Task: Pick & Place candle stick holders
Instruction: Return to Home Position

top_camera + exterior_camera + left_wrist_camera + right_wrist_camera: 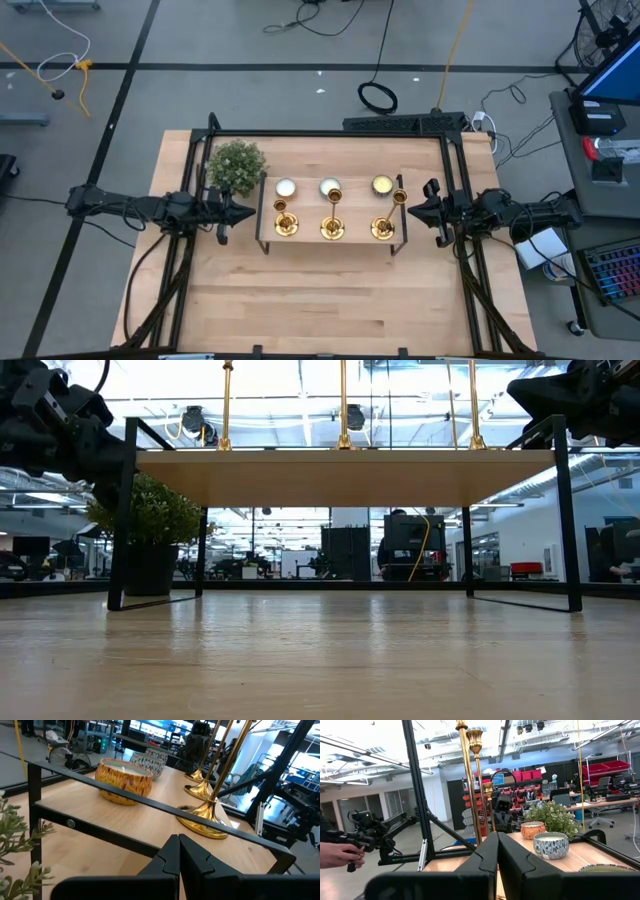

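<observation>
Three gold candle stick holders (286, 224) (332, 226) (382, 226) stand upright in a row by their round bases on a low wooden shelf (305, 208) with a black frame. In the low view only their thin stems (343, 405) rise above the shelf board. My left gripper (246, 212) is shut and hovers at the shelf's left end, level with the row; its wrist view shows the nearest base (202, 817) ahead. My right gripper (411, 208) is shut at the shelf's right end, with the nearest stem (467, 780) ahead of it. Neither touches anything.
Three round candles (285, 188) (330, 187) (383, 184) sit behind the holders on the shelf. A bushy green plant (237, 165) stands at the shelf's far left corner. Bare table lies in front of the shelf (330, 300). A person's hand (340, 854) shows beyond the table.
</observation>
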Tool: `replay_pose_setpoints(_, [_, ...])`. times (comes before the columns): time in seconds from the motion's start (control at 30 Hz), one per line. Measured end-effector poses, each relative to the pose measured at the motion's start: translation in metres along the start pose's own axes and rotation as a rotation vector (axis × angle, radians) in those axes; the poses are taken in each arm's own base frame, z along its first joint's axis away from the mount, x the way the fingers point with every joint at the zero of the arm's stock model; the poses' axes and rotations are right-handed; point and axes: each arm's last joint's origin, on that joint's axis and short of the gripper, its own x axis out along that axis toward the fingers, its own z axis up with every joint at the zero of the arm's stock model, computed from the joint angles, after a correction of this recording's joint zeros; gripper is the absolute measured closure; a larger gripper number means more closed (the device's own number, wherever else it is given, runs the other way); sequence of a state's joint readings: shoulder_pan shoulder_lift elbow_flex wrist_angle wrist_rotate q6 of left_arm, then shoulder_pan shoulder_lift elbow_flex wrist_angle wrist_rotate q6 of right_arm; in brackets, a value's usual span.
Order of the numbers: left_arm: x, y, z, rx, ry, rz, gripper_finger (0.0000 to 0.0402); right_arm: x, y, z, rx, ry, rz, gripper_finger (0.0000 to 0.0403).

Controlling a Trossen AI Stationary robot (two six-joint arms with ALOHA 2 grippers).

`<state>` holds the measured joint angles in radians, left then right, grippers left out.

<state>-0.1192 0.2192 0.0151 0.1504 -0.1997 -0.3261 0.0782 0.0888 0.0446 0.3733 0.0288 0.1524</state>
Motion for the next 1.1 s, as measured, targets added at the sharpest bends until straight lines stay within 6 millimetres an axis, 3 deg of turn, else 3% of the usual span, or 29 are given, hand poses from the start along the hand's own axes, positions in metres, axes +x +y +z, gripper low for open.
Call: replay_pose_setpoints(1.1, [0.0000, 0.0000, -0.0041, -0.068, 0.055, -0.025, 0.0387, 0.0000, 0.0000, 0.0000, 0.000, 0.000, 0.000, 0.0399])
